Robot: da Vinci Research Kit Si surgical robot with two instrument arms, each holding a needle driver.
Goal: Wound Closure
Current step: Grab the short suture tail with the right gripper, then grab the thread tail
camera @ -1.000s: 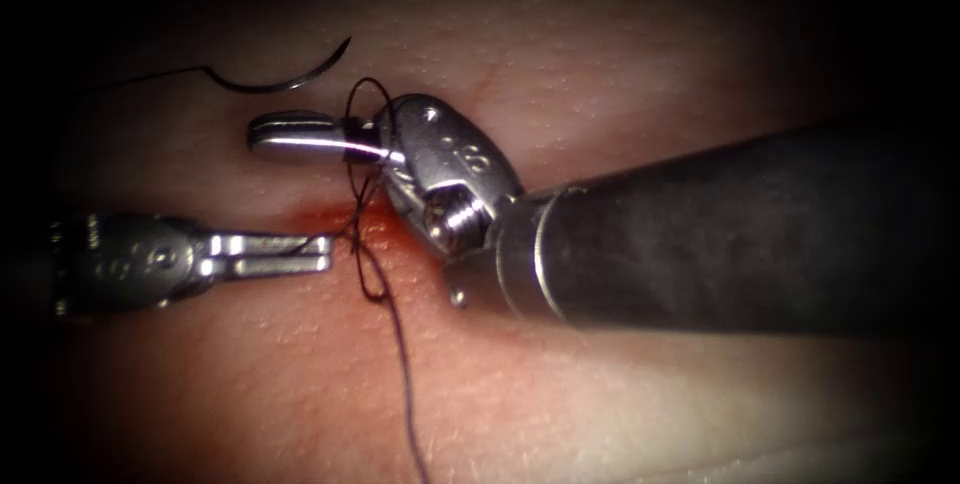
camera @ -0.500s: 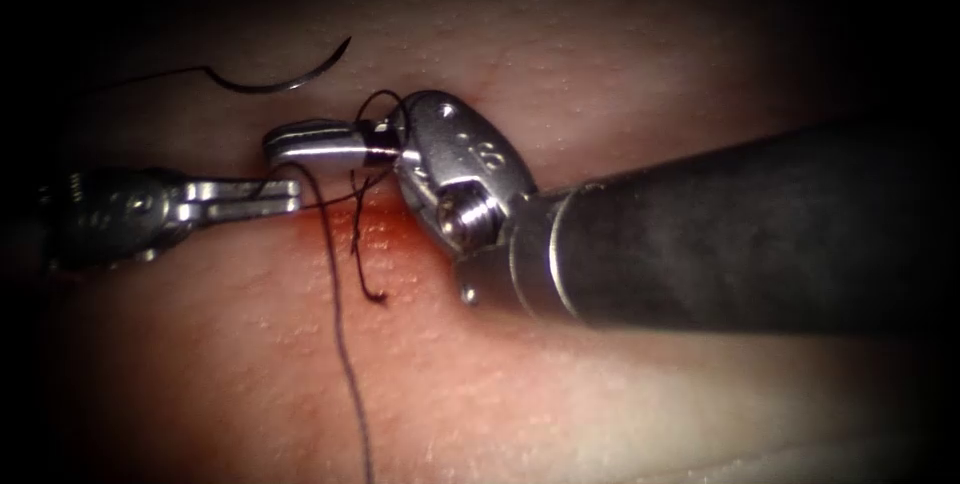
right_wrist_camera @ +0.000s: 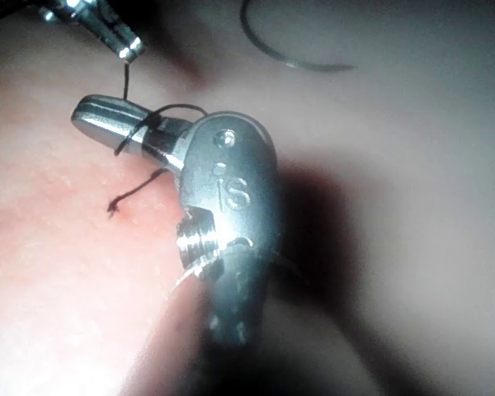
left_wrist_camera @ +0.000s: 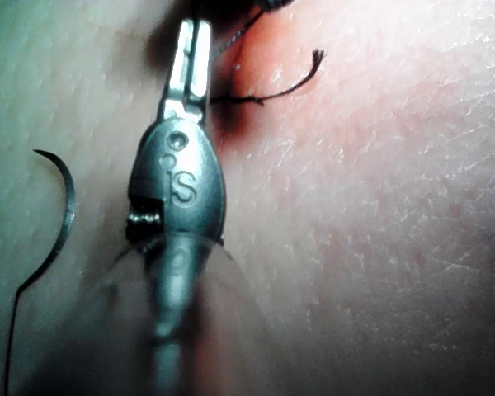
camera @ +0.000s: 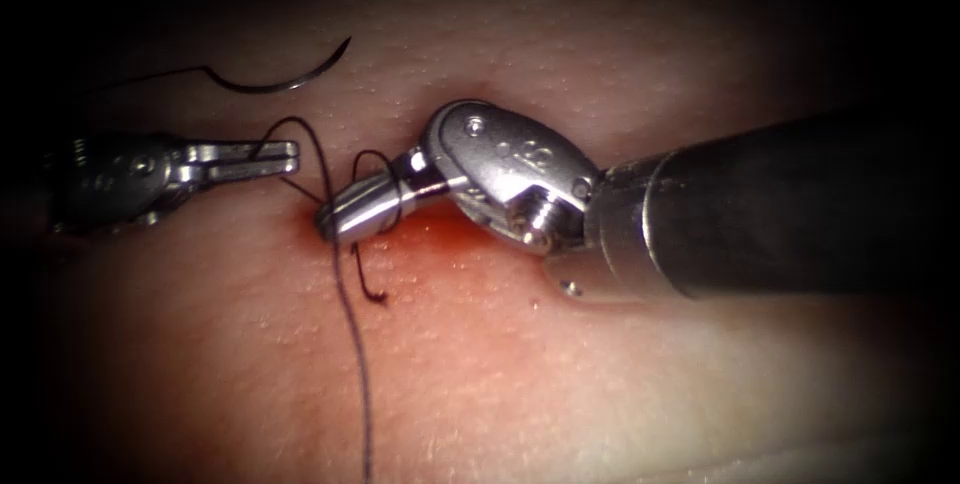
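The curved needle [camera: 270, 79] lies free on the tissue [camera: 560, 374] at the upper left, held by neither tool and not in the tissue; it is also seen as needle [left_wrist_camera: 62, 214] and needle [right_wrist_camera: 289, 54]. My left tool [camera: 290, 154] is shut on the dark thread [camera: 345, 324], which arcs from its tip and runs down toward the front; the jaws show shut at left tool [left_wrist_camera: 191, 33]. My right tool [camera: 330, 222] is shut, its tip down at the red fluid [camera: 420, 234], with a loop of thread wound around its jaws [right_wrist_camera: 82, 111]. A short thread end [camera: 375, 296] lies loose.
The right tool's thick shaft [camera: 780, 214] crosses the right half of the tissue. The needle's thread tail [camera: 150, 74] trails off to the left.
My left tool has moved up and to the left with the thread. The right tool's jaws have swung down to the red spot, keeping the loop around them.
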